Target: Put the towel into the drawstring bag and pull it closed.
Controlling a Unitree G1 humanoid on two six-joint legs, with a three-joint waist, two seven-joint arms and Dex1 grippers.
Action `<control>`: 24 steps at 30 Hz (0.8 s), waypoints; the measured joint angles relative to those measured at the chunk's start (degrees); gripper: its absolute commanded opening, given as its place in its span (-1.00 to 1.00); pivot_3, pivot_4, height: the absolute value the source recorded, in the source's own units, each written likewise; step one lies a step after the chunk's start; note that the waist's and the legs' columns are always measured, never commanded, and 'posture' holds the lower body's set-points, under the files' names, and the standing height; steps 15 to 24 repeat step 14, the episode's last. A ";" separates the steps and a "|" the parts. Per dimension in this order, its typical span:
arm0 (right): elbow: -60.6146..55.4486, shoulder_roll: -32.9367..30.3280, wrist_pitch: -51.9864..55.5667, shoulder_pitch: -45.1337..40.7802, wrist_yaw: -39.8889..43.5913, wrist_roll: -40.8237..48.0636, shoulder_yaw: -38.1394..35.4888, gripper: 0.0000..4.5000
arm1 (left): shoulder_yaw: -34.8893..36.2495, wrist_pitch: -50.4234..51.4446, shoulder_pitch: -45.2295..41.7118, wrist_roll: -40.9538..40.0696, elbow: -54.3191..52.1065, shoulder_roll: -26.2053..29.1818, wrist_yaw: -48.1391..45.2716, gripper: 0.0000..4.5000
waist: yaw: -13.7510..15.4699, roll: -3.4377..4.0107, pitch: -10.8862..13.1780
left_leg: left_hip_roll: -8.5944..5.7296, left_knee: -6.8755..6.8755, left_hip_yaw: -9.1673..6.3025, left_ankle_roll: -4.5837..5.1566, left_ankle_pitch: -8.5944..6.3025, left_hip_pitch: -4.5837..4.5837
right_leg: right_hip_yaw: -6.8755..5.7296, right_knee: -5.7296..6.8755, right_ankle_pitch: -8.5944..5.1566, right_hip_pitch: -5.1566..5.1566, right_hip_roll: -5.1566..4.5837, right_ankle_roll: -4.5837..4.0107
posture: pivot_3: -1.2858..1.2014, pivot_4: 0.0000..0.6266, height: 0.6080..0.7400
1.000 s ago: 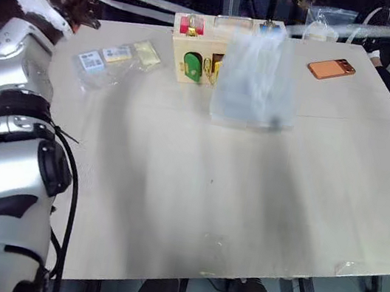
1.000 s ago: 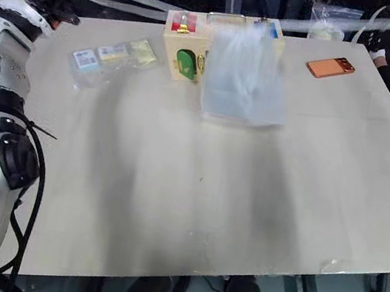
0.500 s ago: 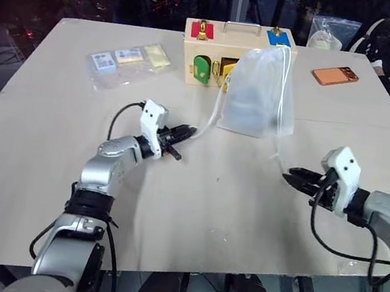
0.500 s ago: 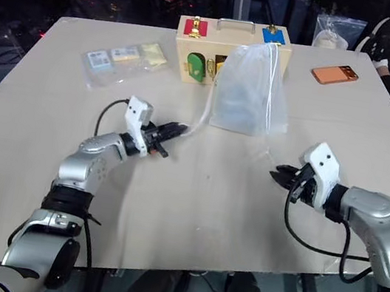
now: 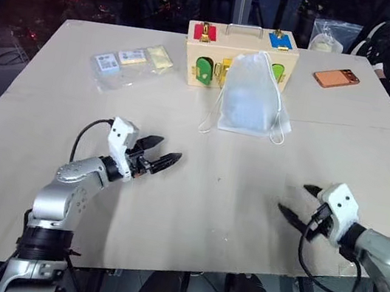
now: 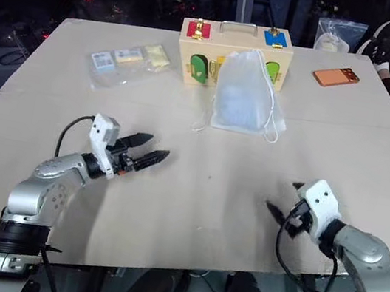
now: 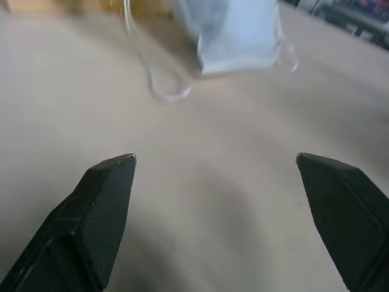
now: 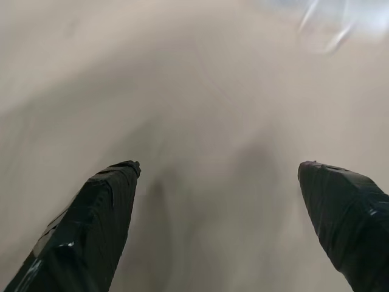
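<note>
Though near end effectors (image 5: 165, 156), drawstring bag (image 5: 250, 99) apart

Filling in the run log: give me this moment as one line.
left gripper: open, empty | right gripper: open, empty | towel: inside bag | bag: mouth cinched, lying on table by wooden box

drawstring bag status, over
Left gripper and right gripper open, empty, apart from the bag. Drawstring bag cinched on table, towel inside, cords loose. Wooden box right behind it.
</note>
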 measured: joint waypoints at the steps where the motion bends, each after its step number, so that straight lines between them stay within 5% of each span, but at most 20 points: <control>1: -0.56 1.10 -0.48 -0.24 -0.90 0.19 -0.55 1.00 | 0.40 0.13 0.29 -1.33 -2.16 -0.20 0.14 0.97 | 0.13 0.02 -0.01 | -0.01 0.00 0.00 -0.01 0.00 0.00 | -0.01 -0.01 0.00 0.00 0.00 0.00 | 0.03 -0.52 1.00; 9: -6.60 3.35 -2.48 7.84 -4.34 0.23 -9.92 1.00 | 3.66 3.75 4.45 -2.73 -10.32 0.17 8.14 0.97 | 0.93 0.05 -0.02 | 0.00 -0.10 0.03 -0.12 0.06 -0.06 | 0.02 -0.14 -0.01 -0.01 0.01 0.01 | 0.03 -0.52 1.00; 24: -7.07 3.35 -3.35 10.98 -3.61 0.33 -12.21 1.00 | 4.62 5.85 6.08 -4.47 -12.73 0.67 9.13 0.97 | 0.98 0.12 0.03 | -0.01 -0.10 0.08 0.00 -0.01 0.14 | 0.01 -0.06 -0.02 0.17 0.02 0.00 | 0.03 -0.52 1.00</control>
